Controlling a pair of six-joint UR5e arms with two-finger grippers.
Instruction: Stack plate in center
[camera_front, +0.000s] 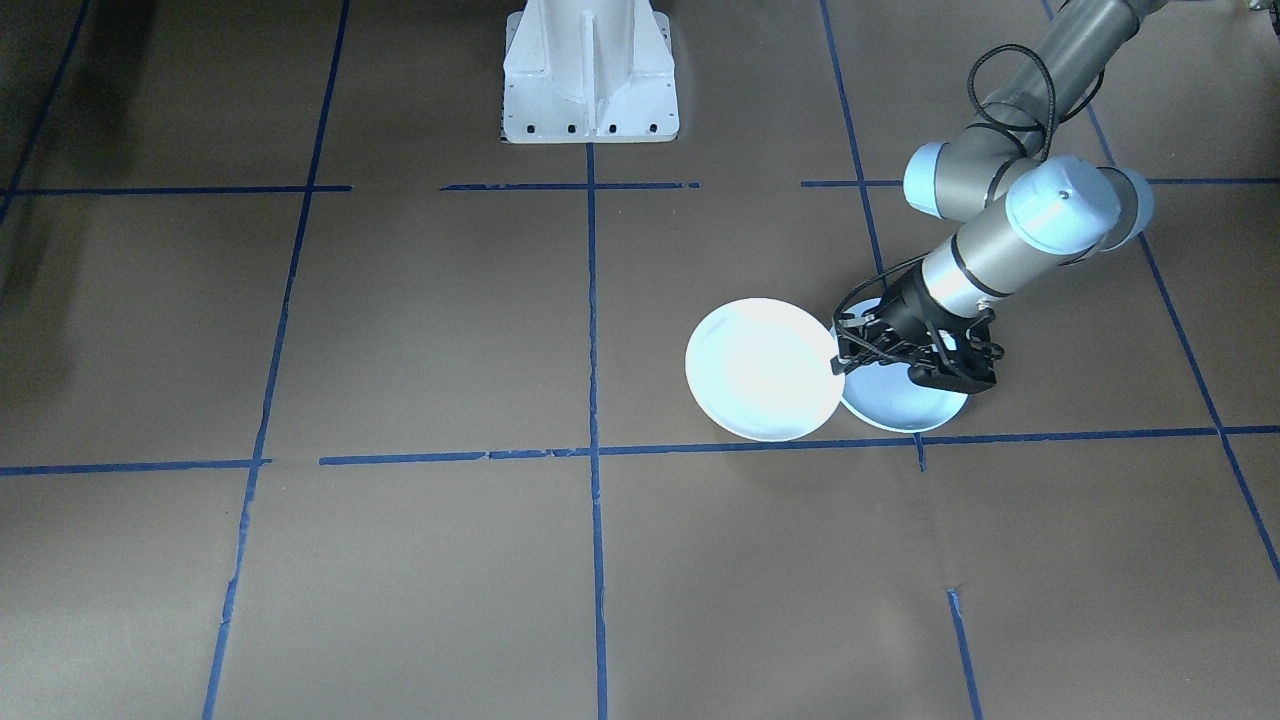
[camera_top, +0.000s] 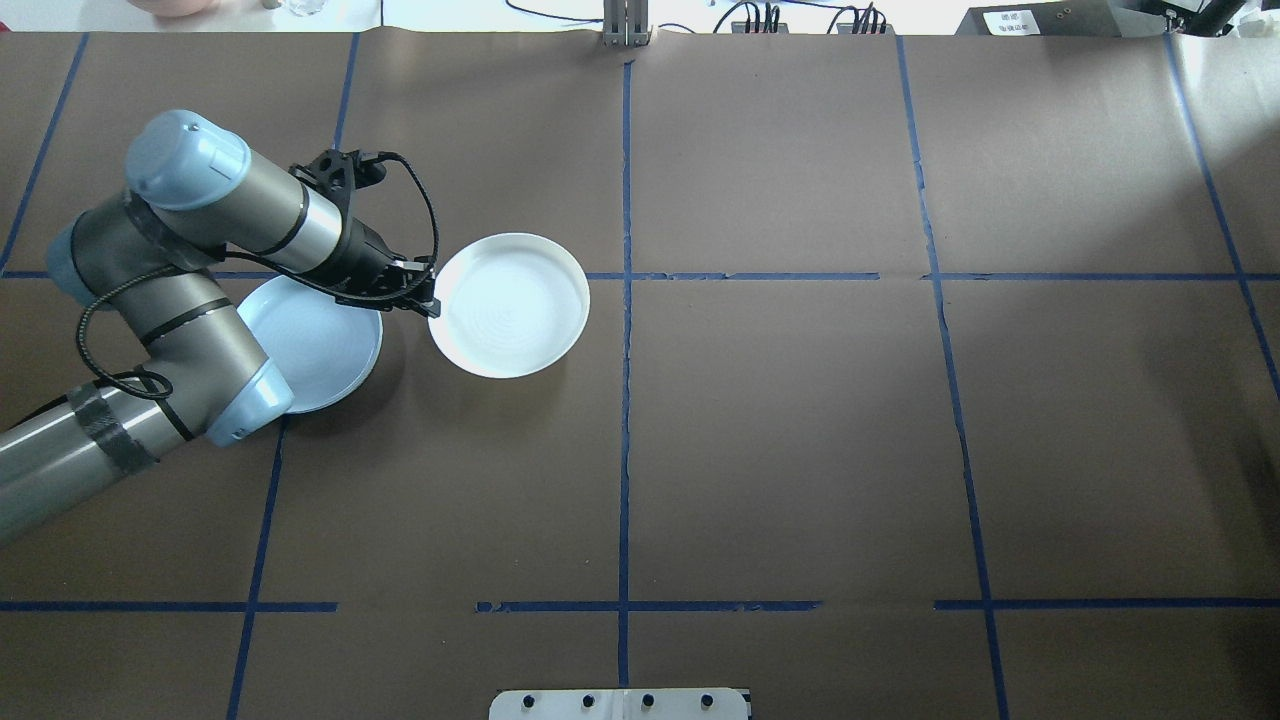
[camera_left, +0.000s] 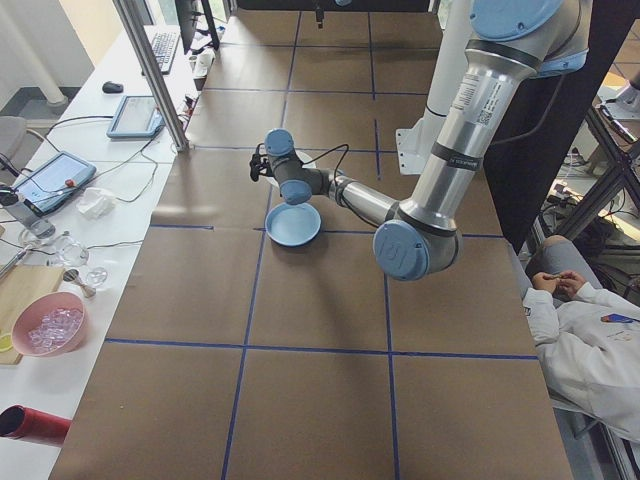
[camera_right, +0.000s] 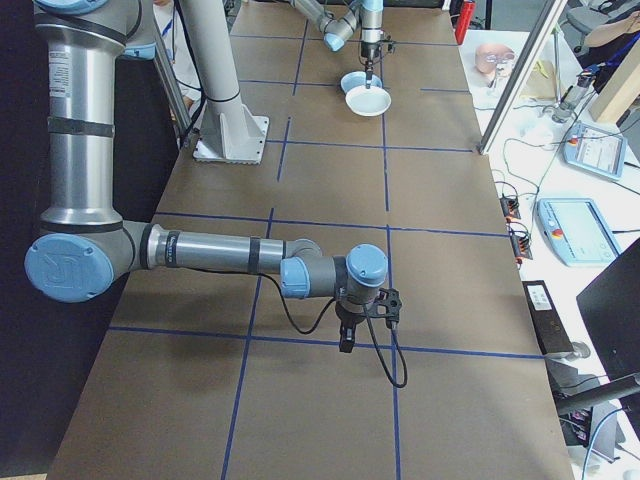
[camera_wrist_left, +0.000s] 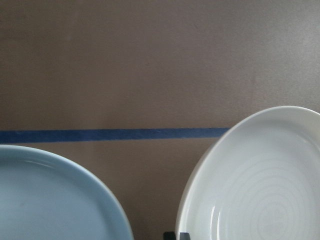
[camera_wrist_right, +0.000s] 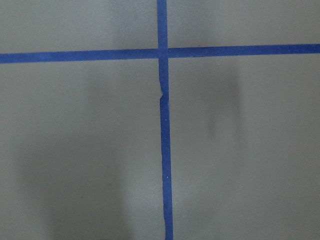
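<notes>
My left gripper (camera_top: 430, 296) is shut on the near rim of a white plate (camera_top: 510, 305), which sits left of the table's centre line; its shadow suggests it is held slightly above the table. In the front view the white plate (camera_front: 762, 368) overlaps the edge of a light blue plate (camera_front: 900, 402). That blue plate (camera_top: 320, 345) lies flat on the table under my left wrist. The left wrist view shows the blue plate (camera_wrist_left: 55, 200) and the white plate (camera_wrist_left: 260, 185) side by side. My right gripper (camera_right: 347, 338) hangs over the table far from both plates; I cannot tell its state.
Blue tape lines (camera_top: 625, 300) split the brown table into a grid. The robot's white base (camera_front: 590, 75) stands at the table's edge. A side bench with tablets (camera_left: 50, 178) and a pink bowl (camera_left: 48, 325) runs alongside. A seated person (camera_left: 585, 330) is nearby.
</notes>
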